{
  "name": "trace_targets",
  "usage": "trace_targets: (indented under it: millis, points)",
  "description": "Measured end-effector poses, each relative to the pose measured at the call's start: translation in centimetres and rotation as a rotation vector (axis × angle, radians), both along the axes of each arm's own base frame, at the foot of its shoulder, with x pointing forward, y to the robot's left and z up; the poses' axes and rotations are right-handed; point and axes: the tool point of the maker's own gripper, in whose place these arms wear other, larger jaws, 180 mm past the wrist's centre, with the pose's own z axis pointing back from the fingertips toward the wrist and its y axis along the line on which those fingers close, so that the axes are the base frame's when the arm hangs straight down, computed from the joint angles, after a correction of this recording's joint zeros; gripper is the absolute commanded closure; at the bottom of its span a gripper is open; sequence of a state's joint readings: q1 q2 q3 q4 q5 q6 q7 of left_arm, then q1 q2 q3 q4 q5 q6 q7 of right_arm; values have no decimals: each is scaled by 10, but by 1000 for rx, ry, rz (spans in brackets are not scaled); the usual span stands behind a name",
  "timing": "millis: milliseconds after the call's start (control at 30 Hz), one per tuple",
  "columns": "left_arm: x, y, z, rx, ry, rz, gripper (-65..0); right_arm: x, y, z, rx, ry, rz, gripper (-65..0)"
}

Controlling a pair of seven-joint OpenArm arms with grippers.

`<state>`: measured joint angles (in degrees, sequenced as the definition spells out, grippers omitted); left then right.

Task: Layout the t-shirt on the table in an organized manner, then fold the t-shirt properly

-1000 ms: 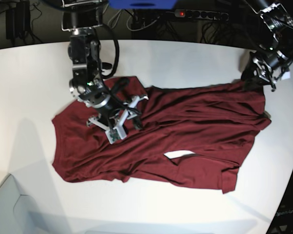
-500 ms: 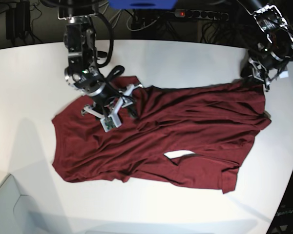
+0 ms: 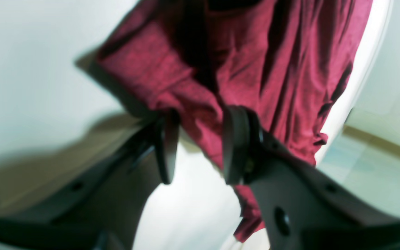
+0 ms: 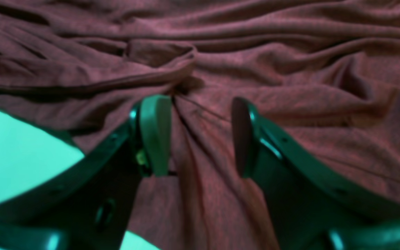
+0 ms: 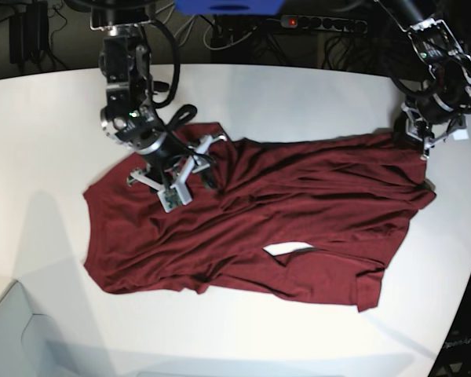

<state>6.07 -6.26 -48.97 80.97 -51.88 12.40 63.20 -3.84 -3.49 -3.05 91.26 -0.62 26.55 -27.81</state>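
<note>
The dark maroon t-shirt [image 5: 298, 204] lies spread and wrinkled on the white table [image 5: 298, 94], with a small gap of tabletop showing near its lower middle. My right gripper [image 5: 204, 163] hovers over the shirt's upper left part. In the right wrist view it [image 4: 198, 137] is open, with a ridge of cloth [image 4: 186, 114] running beneath the gap. My left gripper [image 5: 418, 140] is at the shirt's far right corner. In the left wrist view it [image 3: 200, 146] is open, with the shirt's edge [image 3: 200, 104] blurred behind its fingers.
The table's curved edge [image 5: 463, 275] runs down the right side, close to the shirt's right hem. A power strip [image 5: 322, 23] and cables lie behind the table. A pale grey surface [image 5: 8, 338] sits at the lower left corner.
My right gripper has moved back and left over the shirt. The left gripper has shifted slightly right at the shirt's corner. The shirt has not moved.
</note>
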Motion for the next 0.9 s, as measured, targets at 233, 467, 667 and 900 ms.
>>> trace_targets:
  millis: [233, 467, 667, 900]
  points:
    - [-24, 20, 8, 119, 47, -6, -220, 0, -10, -2, -21, 0, -5, -290]
    - [-22, 30, 4, 112, 53, 5, -218, 0, -9, -1, -20, -2, -5, -290]
    - [-14, 36, 1, 205, 65, -27, -216, 1, -12, -1, -19, -3, -15, -290]
    - [1, 29, -3, 301, 69, -91, -73, 4, -35, -3, -25, 4, -76, -291]
